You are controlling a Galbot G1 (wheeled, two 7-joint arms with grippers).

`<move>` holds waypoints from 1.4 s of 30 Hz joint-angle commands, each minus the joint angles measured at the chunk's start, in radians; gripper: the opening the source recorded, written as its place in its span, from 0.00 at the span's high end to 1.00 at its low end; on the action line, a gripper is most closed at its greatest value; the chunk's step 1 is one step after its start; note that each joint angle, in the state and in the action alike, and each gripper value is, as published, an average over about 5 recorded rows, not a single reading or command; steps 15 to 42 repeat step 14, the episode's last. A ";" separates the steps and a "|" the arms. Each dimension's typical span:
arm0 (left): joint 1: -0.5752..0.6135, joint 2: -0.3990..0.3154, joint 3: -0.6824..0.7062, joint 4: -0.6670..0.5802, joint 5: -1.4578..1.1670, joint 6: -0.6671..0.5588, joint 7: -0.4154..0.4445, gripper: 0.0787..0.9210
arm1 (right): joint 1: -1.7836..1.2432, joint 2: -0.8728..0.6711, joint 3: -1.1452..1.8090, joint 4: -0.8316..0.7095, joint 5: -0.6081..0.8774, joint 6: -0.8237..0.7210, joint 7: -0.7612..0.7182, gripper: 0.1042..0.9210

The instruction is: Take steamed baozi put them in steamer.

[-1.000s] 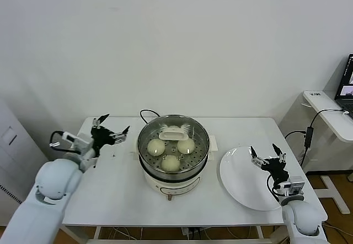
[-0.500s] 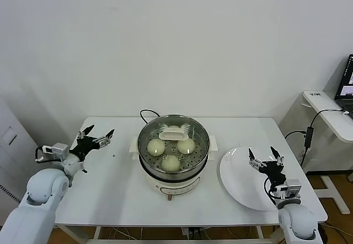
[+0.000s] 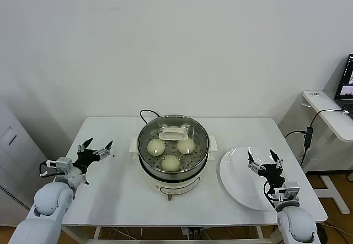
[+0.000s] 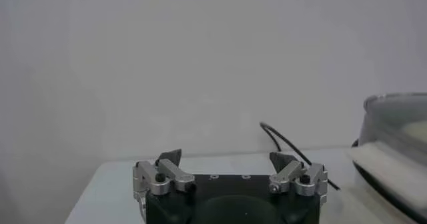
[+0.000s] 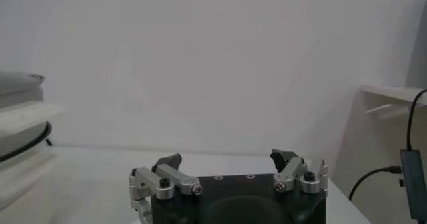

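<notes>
Left of the steamer (image 3: 173, 153), the left gripper (image 3: 95, 150) hangs over the table (image 3: 116, 189) with fingers spread wide, holding nothing. Inside the steamer sit three steamed baozi (image 3: 171, 163), under a glass lid (image 3: 175, 133). To its right, the right gripper (image 3: 265, 160) hovers wide open above the bare plate (image 3: 237, 180). The likeliest slip: an arm swinging inward could clip the lid or snag the cord (image 3: 145, 113).
</notes>
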 commanded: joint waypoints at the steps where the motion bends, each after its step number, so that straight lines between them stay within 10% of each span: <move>1: 0.039 -0.018 -0.004 0.014 0.037 -0.018 -0.005 0.12 | -0.003 0.006 -0.002 0.000 -0.021 -0.012 0.006 0.12; 42: 0.057 -0.054 -0.009 -0.024 0.036 0.009 -0.025 0.12 | -0.004 0.003 -0.005 -0.016 -0.011 -0.013 0.008 0.12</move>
